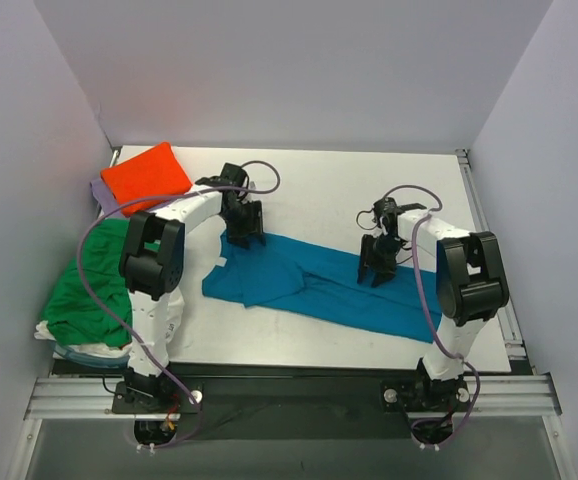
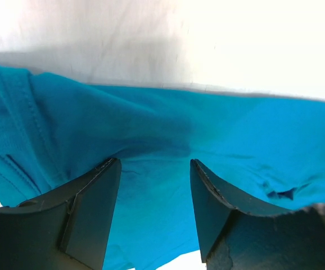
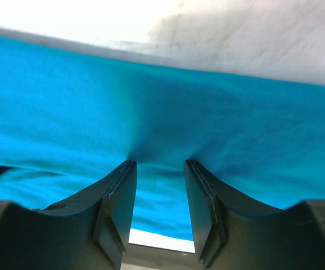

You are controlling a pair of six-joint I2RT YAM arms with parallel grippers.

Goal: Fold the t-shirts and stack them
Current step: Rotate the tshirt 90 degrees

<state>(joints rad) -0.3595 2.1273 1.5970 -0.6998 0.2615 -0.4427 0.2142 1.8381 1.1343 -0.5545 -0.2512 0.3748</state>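
The teal-blue t-shirt lies in a long crumpled band across the middle of the table. My left gripper stands at the shirt's far left edge. In the left wrist view that gripper is open, its fingertips resting on the teal cloth. My right gripper is down on the middle of the band further right. In its wrist view the right gripper is open too, and its tips dent the cloth, which lies flat between them.
A folded orange shirt rests on a lavender one at the far left corner. A green shirt is heaped over a white one at the left edge. Walls close in the table on three sides.
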